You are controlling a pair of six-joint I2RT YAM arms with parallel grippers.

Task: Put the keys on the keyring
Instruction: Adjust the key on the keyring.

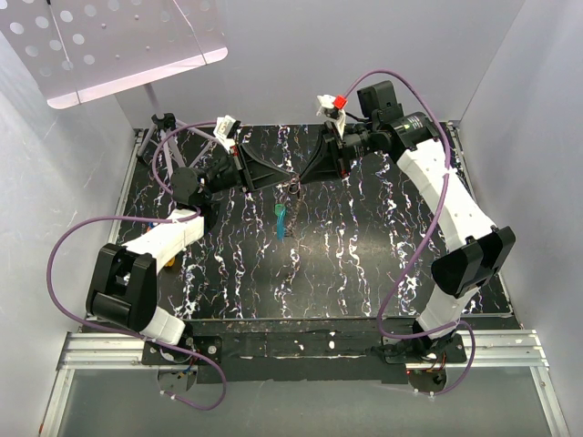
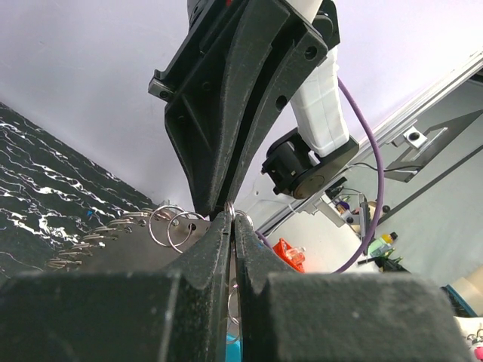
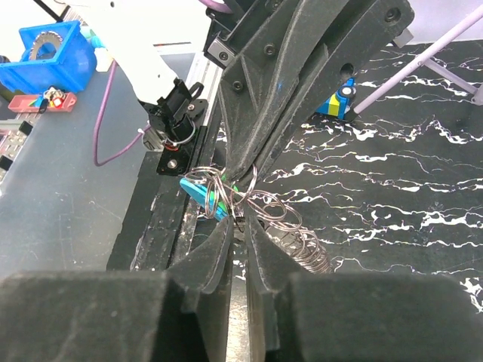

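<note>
Above white-walled black marbled table (image 1: pixel 364 264), left gripper (image 2: pixel 230 226) clenched on keyring (image 2: pixel 169 226), right gripper (image 3: pixel 240 230) unclear.

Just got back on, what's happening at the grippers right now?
Both arms meet above the table. The left gripper is shut on the keyring. The right gripper has its jaws narrow at the same wire tangle, where a blue-headed key sits; whether it grips isn't clear.

Thin, shiny metal wire forms the keyring (image 3: pixel 264 207), the keys (image 3: pixel 199 193) carry smooth teal plastic heads, and the table (image 3: pixel 392 188) looks glossy black, white-veined.
</note>
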